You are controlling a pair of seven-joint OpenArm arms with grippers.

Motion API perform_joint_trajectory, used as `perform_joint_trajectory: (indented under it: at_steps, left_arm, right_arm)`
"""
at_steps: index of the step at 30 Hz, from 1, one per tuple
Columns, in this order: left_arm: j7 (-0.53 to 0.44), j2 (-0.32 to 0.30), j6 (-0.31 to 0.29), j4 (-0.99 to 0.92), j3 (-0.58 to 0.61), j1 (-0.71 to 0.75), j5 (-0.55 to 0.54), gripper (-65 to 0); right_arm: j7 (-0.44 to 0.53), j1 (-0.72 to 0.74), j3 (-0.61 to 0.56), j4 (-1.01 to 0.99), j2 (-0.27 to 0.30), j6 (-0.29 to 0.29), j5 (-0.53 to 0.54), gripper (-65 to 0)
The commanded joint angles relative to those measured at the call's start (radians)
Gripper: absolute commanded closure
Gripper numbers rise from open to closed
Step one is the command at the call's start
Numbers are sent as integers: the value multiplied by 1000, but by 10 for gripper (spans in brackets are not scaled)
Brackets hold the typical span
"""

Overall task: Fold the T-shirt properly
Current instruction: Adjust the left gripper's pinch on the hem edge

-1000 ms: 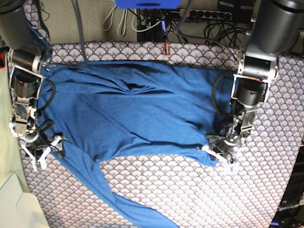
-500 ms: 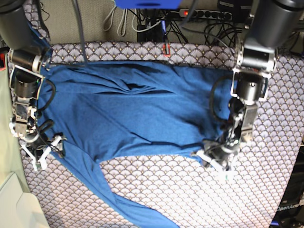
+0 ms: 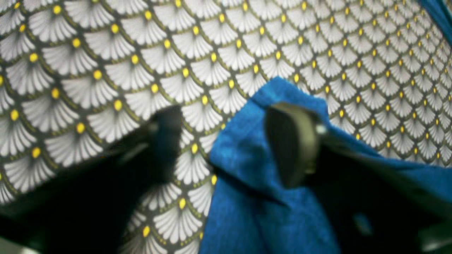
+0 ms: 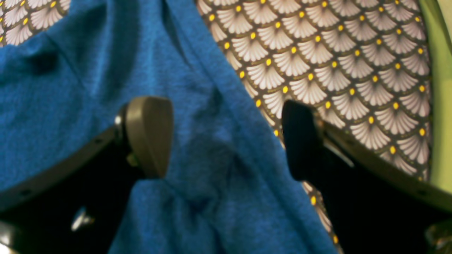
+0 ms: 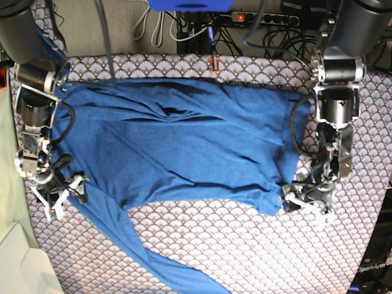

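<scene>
Just now the left gripper (image 5: 304, 204) has let go: about a second ago it was pinched tight on the lower corner of the large royal-blue long-sleeved knit T-shirt (image 5: 177, 147), and now its jaws stand spread. In the left wrist view one pad (image 3: 293, 141) hovers above the blue corner while the other hangs over bare patterned cloth, so nothing is clamped. That arm has also swung outward, away from the shirt's middle, but the corner has stayed about where it was. The hem near that corner lies about as it did a second ago.

The T-shirt lies spread across the bench (image 5: 245, 245), which is covered in a grey fan-patterned cloth with yellow dots. Its body is broadly flat with a few ridges near the collar, and one long sleeve trails off from the body toward the near edge of the bench.

On the far side of the shirt from the left gripper, the right gripper (image 5: 58, 197) has not shifted. Its jaws are wide apart, straddling the shirt's edge in the right wrist view, with fabric between them but not squeezed.

By my reading this was a smoothing tug, now finished. No fold has been made, so the folding proper is yet to begin, probably with the loose sleeve.
</scene>
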Motion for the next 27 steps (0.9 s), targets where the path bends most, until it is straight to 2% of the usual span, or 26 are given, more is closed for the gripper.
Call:
perform_joint_trajectory:
  at_steps: [1,3,8,13,18,21,25,27]
  left_arm:
    - [-21,-2,-11,11,1,-32,-8,-469]
    - [-21,-1,-11,10,1,-32,-8,-496]
    - [-43,28,-10,-5,3,-34,-6,-493]
    - [-144,34,-10,-133,1,-38,-6,-460]
    - [-176,34,-13,-170,1,-38,-6,-424]
    - [-172,34,-14,-170,1,-38,-8,-362]
    - [-169,61,-17,-167,3,-60,-8,-207]
    - [-169,71,-17,-168,3,-63,-6,-172]
  right_arm:
    - [24,35,2,18,15,-2,14,-481]
    - [24,35,2,18,16,-2,14,-481]
    - [24,35,0,18,18,-2,14,-481]
    - [24,35,0,18,20,-2,14,-481]
    - [24,35,0,18,27,-2,14,-481]
    - [24,35,0,20,27,-2,14,-479]
    - [24,35,0,20,27,-2,14,-479]
    - [24,35,0,20,27,-2,14,-480]
